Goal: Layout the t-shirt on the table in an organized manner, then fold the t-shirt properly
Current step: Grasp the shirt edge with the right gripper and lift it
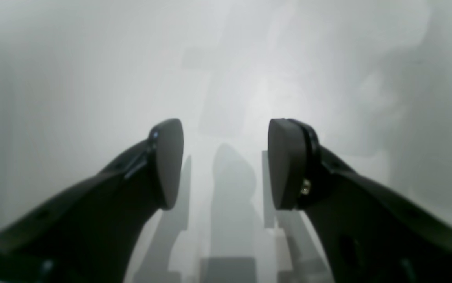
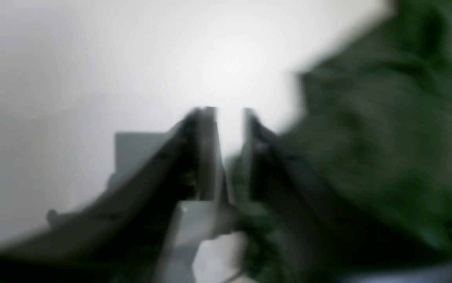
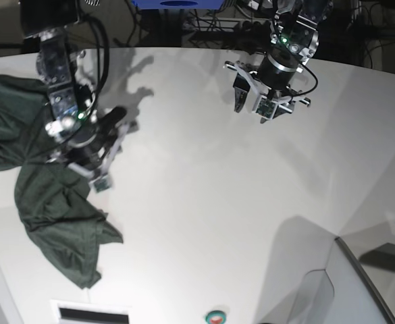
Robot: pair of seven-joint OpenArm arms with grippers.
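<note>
Hidden: right wrist view is blurred; t-shirt (image 3: 45,196) is cut off at the base view's left edge.
Writing: none readable.
Counter (image 3: 217,202): glossy white, curved far edge, dark cables behind.
Left hand (image 1: 226,165): jaws wide apart, empty, over bare counter.
Right hand (image 2: 230,153): narrow gap; grip unclear.
T-shirt: crumpled, counter's left side.

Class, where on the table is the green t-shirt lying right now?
In the base view, the t-shirt lies crumpled at the table's left edge, beside the right gripper.
</note>
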